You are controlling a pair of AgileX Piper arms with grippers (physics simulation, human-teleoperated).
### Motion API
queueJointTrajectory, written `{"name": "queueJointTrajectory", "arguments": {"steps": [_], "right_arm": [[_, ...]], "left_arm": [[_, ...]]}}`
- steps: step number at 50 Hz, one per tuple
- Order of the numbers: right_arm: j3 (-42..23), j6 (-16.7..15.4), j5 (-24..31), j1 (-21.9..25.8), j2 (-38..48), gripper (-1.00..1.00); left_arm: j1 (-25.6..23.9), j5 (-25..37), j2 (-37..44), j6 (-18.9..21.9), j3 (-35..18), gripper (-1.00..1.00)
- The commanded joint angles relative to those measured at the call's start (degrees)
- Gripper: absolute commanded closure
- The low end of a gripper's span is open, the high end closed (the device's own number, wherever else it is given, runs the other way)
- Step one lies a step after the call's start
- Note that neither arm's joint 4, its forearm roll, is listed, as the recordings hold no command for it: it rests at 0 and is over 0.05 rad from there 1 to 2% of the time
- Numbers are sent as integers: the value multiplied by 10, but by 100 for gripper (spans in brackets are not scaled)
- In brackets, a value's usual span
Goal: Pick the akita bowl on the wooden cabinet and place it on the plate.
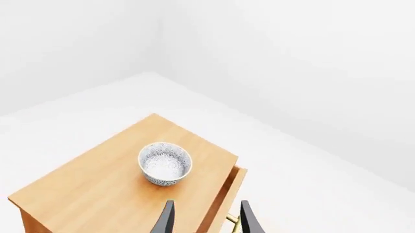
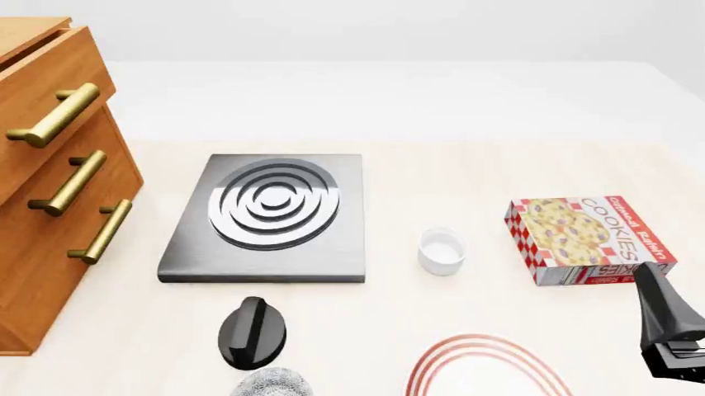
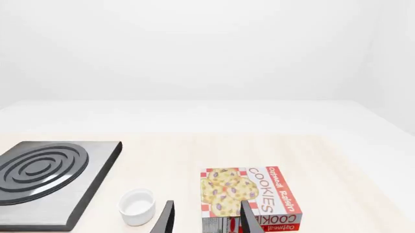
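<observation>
The akita bowl (image 1: 164,163), speckled black and white with a pale rim, stands upright on the top of the wooden cabinet (image 1: 91,189) in the left wrist view. My left gripper (image 1: 206,221) hovers open above the cabinet's front edge, short of the bowl, with nothing between its fingers. The front view shows the cabinet (image 2: 44,198) at the far left; its top and the bowl are out of sight there. The plate (image 2: 484,367), white with red rings, lies at the near edge, partly cut off. My right gripper (image 3: 206,221) is open and empty, above the table's right side.
A grey stove slab (image 2: 270,214) sits mid-table with a black knob (image 2: 253,330) in front of it. A second speckled bowl (image 2: 271,384) peeks in at the near edge. A small white cup (image 2: 442,250) and a cookie box (image 2: 584,239) stand to the right.
</observation>
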Motion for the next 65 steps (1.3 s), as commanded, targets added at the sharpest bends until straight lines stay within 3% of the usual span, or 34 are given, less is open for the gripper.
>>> {"name": "queueJointTrajectory", "arguments": {"steps": [1,5,6,45,65], "right_arm": [[0,0,0,0,0,-100],[0,0,0,0,0,-100],[0,0,0,0,0,-100],[0,0,0,0,0,-100],[0,0,0,0,0,-100]], "left_arm": [[30,-15,21,-7,1,-100],[45,-22,33,-11,-4,-100],[70,-42,64,-22,-5,-100],[124,-62,133,-58,-9,-100],[126,-79,175,-68,-16,-100]]}}
